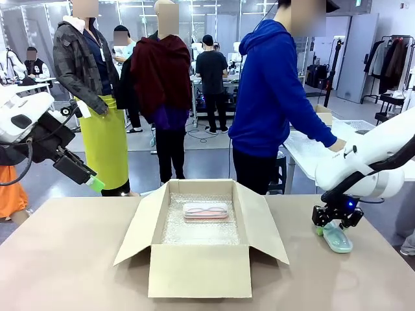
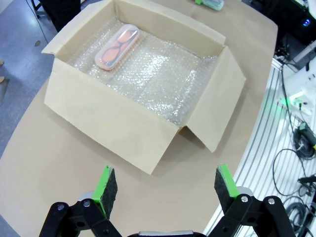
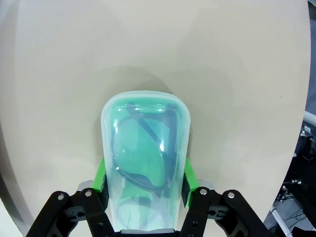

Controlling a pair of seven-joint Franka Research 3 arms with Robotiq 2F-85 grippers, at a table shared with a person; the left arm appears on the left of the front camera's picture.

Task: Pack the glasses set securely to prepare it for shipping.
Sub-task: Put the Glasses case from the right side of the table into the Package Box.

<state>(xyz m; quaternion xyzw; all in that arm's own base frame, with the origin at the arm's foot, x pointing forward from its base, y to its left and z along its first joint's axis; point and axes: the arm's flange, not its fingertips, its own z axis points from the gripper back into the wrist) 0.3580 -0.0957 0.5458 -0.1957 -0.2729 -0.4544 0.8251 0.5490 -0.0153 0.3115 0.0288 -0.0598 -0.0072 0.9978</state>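
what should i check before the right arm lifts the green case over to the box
1. Grip: ok. The right gripper has its fingers shut on both long sides of the mint green case.
2. Grip centred: not ok. The fingers look clamped near one end, and most of the case sticks out ahead.
3. Cardboard box open: ok. The flaps are folded outward.
4. Room inside: ok. The pink case lies toward the far wall on the bubble wrap, and the near part is bare.
5. Left gripper clear: ok. It is open and raised off to the box's side.
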